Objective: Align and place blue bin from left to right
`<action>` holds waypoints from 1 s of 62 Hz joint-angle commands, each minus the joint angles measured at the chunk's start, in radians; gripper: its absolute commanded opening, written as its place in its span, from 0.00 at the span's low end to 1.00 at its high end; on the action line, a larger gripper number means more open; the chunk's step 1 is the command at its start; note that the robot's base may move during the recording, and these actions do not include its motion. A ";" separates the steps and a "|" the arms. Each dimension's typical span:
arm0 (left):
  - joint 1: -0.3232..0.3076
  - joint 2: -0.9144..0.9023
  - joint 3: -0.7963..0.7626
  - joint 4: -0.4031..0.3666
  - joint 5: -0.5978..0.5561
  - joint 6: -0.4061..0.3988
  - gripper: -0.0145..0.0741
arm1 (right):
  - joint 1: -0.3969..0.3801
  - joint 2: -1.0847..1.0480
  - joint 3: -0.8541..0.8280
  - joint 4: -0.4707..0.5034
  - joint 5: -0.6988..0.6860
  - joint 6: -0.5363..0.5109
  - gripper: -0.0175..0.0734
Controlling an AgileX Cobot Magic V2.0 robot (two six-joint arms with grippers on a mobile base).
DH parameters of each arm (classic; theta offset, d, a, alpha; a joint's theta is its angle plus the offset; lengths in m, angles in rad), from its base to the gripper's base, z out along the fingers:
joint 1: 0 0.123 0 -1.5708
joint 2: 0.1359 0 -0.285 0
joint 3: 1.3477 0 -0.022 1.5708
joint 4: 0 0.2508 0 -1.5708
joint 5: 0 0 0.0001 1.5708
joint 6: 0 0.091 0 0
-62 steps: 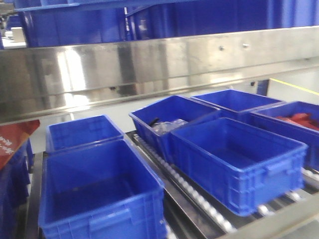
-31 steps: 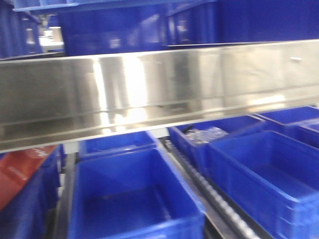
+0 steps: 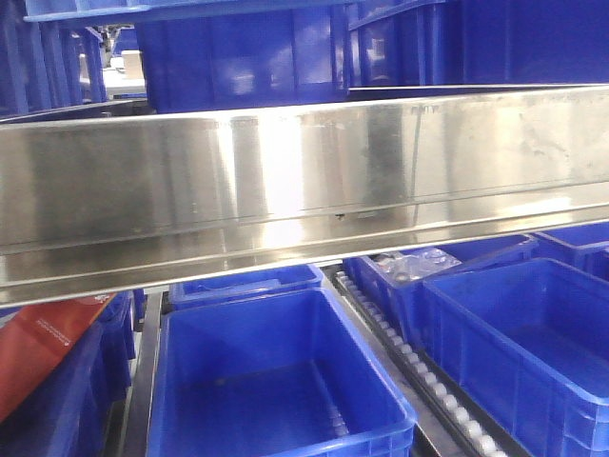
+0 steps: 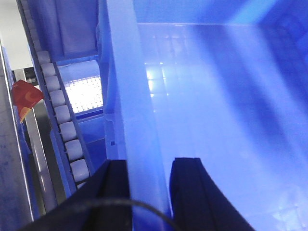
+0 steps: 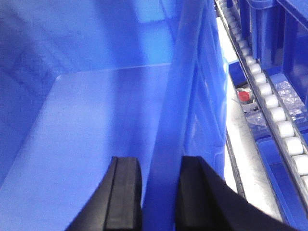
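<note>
Warehouse flow-rack fills the front view: a wide brushed stainless steel beam (image 3: 304, 181) crosses the middle, with dark blue plastic crates stacked above it (image 3: 243, 57). Below the beam, an empty open-top blue plastic bin (image 3: 271, 381) sits in the near left lane, a second blue bin (image 3: 249, 284) right behind it, a white roller track (image 3: 419, 367) to its right, then another large blue bin (image 3: 528, 347) and one holding clear plastic bags (image 3: 409, 267). Red flat packaging (image 3: 43, 347) lies at far left. Left wrist view: black left gripper (image 4: 149, 192) straddles the bin's wall, one finger inside, one outside, clamped narrow on the rim; rollers alongside. Right wrist view: black right gripper (image 5: 159, 192) likewise pinches the opposite wall, fingers either side, rollers to the right.
</note>
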 commanded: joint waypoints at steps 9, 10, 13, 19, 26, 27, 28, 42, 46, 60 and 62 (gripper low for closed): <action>-0.023 -0.025 -0.019 -0.139 -0.154 0.006 0.18 | 0.020 -0.014 -0.012 0.085 -0.071 -0.031 0.11; -0.023 -0.025 -0.019 -0.139 -0.154 0.006 0.18 | 0.020 -0.014 -0.012 0.085 -0.071 -0.031 0.11; -0.023 -0.025 -0.019 -0.139 -0.154 0.006 0.18 | 0.020 -0.014 -0.012 0.085 -0.071 -0.031 0.11; -0.023 -0.025 -0.019 -0.139 -0.154 0.006 0.18 | 0.020 -0.014 -0.012 0.085 -0.071 -0.031 0.11; -0.023 -0.025 -0.019 -0.139 -0.154 0.006 0.18 | 0.020 -0.014 -0.012 0.085 -0.071 -0.031 0.11; -0.023 -0.025 -0.019 -0.139 -0.154 0.006 0.18 | 0.020 -0.014 -0.012 0.085 -0.071 -0.031 0.11; -0.023 -0.025 -0.019 -0.139 -0.154 0.006 0.18 | 0.020 -0.014 -0.012 0.085 -0.071 -0.031 0.11; -0.023 -0.025 -0.019 -0.139 -0.154 0.006 0.18 | 0.020 -0.014 -0.012 0.085 -0.071 -0.031 0.11; -0.023 -0.025 -0.019 -0.139 -0.154 0.006 0.18 | 0.020 -0.014 -0.012 0.085 -0.071 -0.031 0.11; -0.023 -0.025 -0.019 -0.139 -0.198 0.006 0.18 | 0.020 -0.014 -0.012 0.085 -0.071 -0.031 0.11; -0.023 -0.025 -0.019 -0.139 -0.198 0.006 0.18 | 0.020 -0.014 -0.012 0.085 -0.071 -0.031 0.11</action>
